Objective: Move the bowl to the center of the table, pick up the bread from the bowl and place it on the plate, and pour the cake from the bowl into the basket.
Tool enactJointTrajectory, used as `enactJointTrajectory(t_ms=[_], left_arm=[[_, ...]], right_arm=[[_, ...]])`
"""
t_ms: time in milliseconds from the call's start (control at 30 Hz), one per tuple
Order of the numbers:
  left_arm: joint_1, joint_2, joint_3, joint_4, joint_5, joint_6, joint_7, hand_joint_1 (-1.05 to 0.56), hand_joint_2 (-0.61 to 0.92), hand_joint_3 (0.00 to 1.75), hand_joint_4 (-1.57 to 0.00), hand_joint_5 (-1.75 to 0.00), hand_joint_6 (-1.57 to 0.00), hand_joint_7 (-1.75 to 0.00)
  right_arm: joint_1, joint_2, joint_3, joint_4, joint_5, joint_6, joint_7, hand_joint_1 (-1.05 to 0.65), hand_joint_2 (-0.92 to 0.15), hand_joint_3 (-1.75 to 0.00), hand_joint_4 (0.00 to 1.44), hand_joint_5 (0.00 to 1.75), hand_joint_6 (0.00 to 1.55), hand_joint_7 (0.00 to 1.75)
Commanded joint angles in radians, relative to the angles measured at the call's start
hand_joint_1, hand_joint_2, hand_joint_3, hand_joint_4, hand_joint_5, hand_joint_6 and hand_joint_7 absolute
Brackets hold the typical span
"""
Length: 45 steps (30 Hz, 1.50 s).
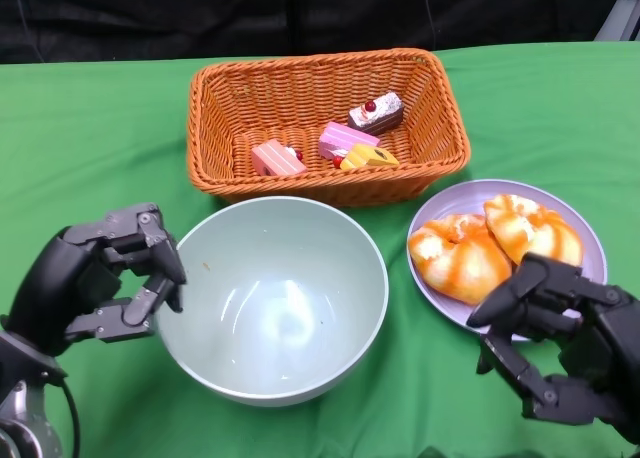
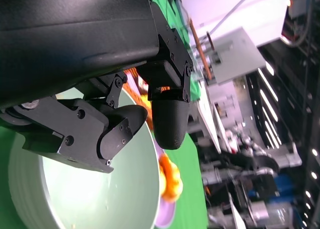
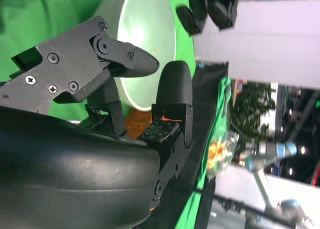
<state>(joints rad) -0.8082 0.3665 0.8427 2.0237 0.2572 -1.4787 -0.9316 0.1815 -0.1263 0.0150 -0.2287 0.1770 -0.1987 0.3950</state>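
**Bowl empty at the middle, bread on the plate, cakes in the basket**

At the far left of the head view the left hand [image 1: 105, 278] sat beside the bowl [image 1: 272, 298], its fingers [image 1: 150, 240] curved toward the bowl's left rim with a gap between upper and lower fingers; whether they touched the rim could not be told from that view; the left wrist view showed the fingers [image 2: 169, 124] just over the bowl [image 2: 90, 189], nothing held between them.

The bowl stood upright on the green table [image 1: 80, 138], near the middle, pale green and empty apart from a few small specks; it lay just in front of the basket [image 1: 325, 78].

The basket, orange wicker, stood behind the bowl; inside lay four cake pieces: a pink cake [image 1: 277, 157] at the left, a second pink slice [image 1: 347, 138] next to it, a yellow piece [image 1: 368, 158] touching that slice, and a chocolate cake [image 1: 377, 111] with a red cherry toward the back right.

To the right of the bowl lay the plate [image 1: 580, 228], lilac, holding two bread [image 1: 460, 256] pieces side by side, glazed orange and white.

At the lower right the right hand [image 1: 560, 343] hovered at the plate's near edge, fingers [image 1: 520, 288] nearly closed and partly curled, holding nothing; the right wrist view showed its fingers [image 3: 172, 89] slightly apart, with the bowl [image 3: 150, 44] beyond them.
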Motion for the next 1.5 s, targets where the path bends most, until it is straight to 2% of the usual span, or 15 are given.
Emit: enactJointTrajectory(t_ms=[33,133,267,367,500,600,767,1000,1500], left_arm=[[0.014,0.005,-0.004,-0.027,-0.017,0.015,0.034,-0.04,0.62,1.14,-0.76,-1.75,-0.71,-1.51],[0.018,-0.001,0.01,-0.069,-0.049,0.06,0.033,-0.06,0.6,1.16,-0.76,-1.75,-0.68,-1.53],[0.049,-0.048,-0.002,-0.222,-0.129,0.143,0.015,-0.07,0.6,1.17,-0.77,-1.75,-0.66,-1.54],[0.114,-0.121,-0.059,-0.467,-0.229,0.28,0.006,-0.08,0.61,1.16,-0.77,-1.75,-0.65,-1.53],[0.268,-0.229,-0.197,-0.923,-0.348,0.56,0.033,-0.08,0.62,1.13,-0.76,-1.75,-0.66,-1.5],[0.355,-0.262,-0.27,-1.144,-0.383,0.71,0.072,-0.08,0.62,1.13,-0.76,-1.75,-0.66,-1.49],[0.457,-0.269,-0.37,-1.377,-0.422,0.894,0.151,-0.07,0.62,1.09,-0.77,-1.75,-0.67,-1.47],[0.519,-0.239,-0.469,-1.497,-0.467,1.004,0.242,-0.08,0.65,1.03,-0.76,-1.75,-0.69,-1.46],[0.534,-0.196,-0.55,-1.494,-0.505,1.0,0.308,-0.08,0.64,1.03,-0.77,-1.75,-0.7,-1.44]], right_arm=[[0.012,-0.023,0.008,-0.014,0.007,-0.014,0.019,-0.14,-0.56,-0.87,0.69,1.62,0.68,1.26],[0.016,-0.029,0.016,-0.019,0.018,-0.005,0.035,-0.16,-0.56,-0.87,0.69,1.64,0.69,1.27],[0.015,-0.036,0.026,-0.015,0.023,-0.001,0.051,-0.14,-0.56,-0.87,0.69,1.65,0.68,1.27],[0.015,-0.039,0.031,-0.01,0.024,-0.001,0.063,-0.15,-0.57,-0.86,0.7,1.65,0.68,1.27],[0.015,-0.039,0.032,-0.005,0.026,-0.004,0.068,-0.15,-0.59,-0.8,0.71,1.64,0.68,1.27],[0.016,-0.039,0.031,-0.004,0.029,-0.005,0.072,-0.15,-0.61,-0.79,0.72,1.63,0.68,1.27],[0.018,-0.041,0.031,-0.005,0.021,-0.011,0.075,-0.15,-0.62,-0.78,0.72,1.63,0.68,1.27],[0.016,-0.046,0.034,-0.001,0.025,-0.008,0.081,-0.17,-0.63,-0.76,0.71,1.61,0.68,1.26],[0.008,-0.047,0.037,0.012,0.017,-0.01,0.079,-0.18,-0.63,-0.73,0.71,1.6,0.68,1.26]])
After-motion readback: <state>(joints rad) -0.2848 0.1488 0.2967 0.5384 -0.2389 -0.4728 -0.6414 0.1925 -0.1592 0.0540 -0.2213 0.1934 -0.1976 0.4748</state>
